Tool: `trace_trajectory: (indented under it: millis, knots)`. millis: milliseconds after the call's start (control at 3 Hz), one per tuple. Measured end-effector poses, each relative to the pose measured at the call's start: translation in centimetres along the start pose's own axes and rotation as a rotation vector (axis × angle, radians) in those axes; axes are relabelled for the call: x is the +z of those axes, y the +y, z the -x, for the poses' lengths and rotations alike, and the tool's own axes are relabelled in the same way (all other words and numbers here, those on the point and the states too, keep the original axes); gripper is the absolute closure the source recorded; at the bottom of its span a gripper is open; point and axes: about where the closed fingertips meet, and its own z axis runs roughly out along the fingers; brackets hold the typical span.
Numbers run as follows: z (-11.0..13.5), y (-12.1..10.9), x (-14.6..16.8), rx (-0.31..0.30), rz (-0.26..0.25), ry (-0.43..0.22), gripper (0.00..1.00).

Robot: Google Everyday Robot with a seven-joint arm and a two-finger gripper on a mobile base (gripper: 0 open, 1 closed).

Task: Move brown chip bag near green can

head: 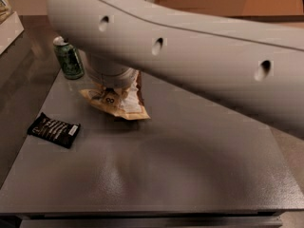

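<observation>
The brown chip bag (121,104), crinkly with cream edges, hangs under my gripper (114,86) at the far left of the grey table (190,165). Its lower edge is just above or touching the table top. The gripper is shut on the bag's top; the wrist hides most of the fingers. The green can (69,61) stands upright at the table's far left corner, a short gap to the left of the bag and gripper. My big grey arm (199,56) crosses the upper part of the view and hides the table's far edge.
A small flat black packet (53,129) with white print lies near the table's left edge, in front of the can. A darker counter (19,80) runs along the left side. A pale box edge (7,27) shows at the top left.
</observation>
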Motion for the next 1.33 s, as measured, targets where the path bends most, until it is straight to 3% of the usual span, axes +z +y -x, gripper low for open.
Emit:
trace_trajectory:
  millis: [667, 1333]
  knots:
    - [0.8, -2.9, 1.6, -0.014, 0.010, 0.025, 0.60]
    - [0.7, -2.9, 1.1, -0.014, 0.006, 0.034, 0.13]
